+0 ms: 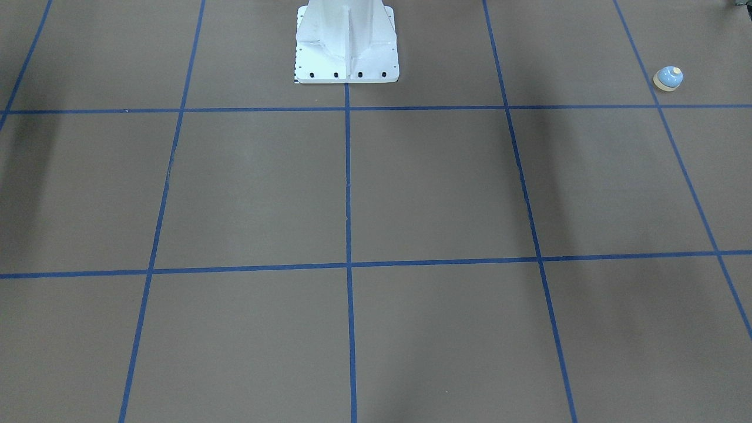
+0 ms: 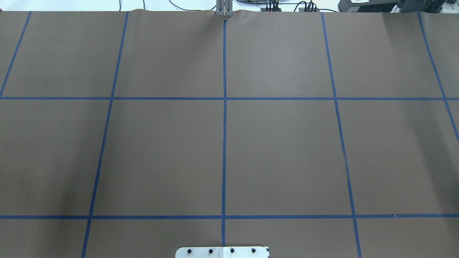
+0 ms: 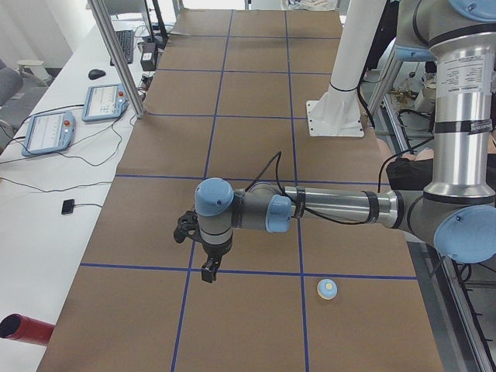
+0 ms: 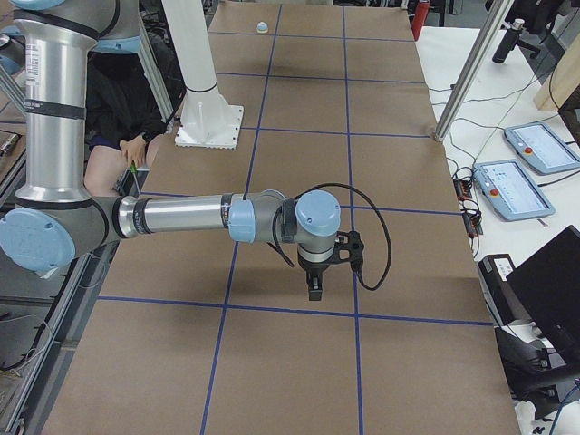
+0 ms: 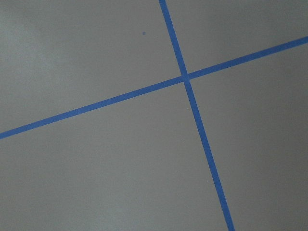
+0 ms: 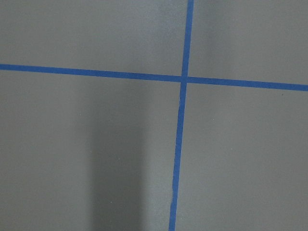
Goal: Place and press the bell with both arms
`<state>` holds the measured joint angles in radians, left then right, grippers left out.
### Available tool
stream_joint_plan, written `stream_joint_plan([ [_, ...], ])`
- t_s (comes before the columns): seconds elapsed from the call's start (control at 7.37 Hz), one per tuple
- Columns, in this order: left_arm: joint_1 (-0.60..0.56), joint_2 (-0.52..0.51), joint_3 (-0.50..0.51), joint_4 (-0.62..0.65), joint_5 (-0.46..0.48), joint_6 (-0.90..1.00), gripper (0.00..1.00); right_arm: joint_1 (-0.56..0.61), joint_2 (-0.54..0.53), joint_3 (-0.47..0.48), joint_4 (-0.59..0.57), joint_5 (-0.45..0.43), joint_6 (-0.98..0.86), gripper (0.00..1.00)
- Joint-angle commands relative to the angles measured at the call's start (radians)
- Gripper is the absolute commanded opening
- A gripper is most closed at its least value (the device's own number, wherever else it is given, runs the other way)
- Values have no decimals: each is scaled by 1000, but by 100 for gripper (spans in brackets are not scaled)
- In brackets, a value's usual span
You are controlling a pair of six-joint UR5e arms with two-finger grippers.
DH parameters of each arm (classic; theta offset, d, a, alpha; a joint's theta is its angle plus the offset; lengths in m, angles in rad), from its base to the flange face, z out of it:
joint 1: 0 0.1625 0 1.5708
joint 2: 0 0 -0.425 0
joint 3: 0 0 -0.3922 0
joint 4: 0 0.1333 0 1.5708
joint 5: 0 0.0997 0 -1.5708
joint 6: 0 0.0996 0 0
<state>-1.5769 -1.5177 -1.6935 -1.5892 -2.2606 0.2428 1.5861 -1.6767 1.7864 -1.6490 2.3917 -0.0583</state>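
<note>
A: L end effector (image 3: 208, 271), R end effector (image 4: 314, 288): wide or narrow?
B: Couldn't tell, side views only. Both hung above the desk (image 2: 287, 154); neither had the bell (image 1: 668, 78).
A: Where was it?
B: Upright near the desk's L end, robot's side, well apart from both.
A: Risk?
B: Prob. a glancing pinch on the dome, skidding it away. Surface was brown paper w/ a blue tape grid (image 2: 224, 143); pendants (image 3: 48, 132) lay on a side bench (image 3: 46, 182).
</note>
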Motion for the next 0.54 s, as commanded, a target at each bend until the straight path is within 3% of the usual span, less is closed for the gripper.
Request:
stream_joint_plan([
  [0.0,-2,-51,-20,73,9,-10,100,0,0,4,0,1,0,100],
  [0.41,2,-82,-147,236,99,-54,100,0,0,5,0,1,0,100],
])
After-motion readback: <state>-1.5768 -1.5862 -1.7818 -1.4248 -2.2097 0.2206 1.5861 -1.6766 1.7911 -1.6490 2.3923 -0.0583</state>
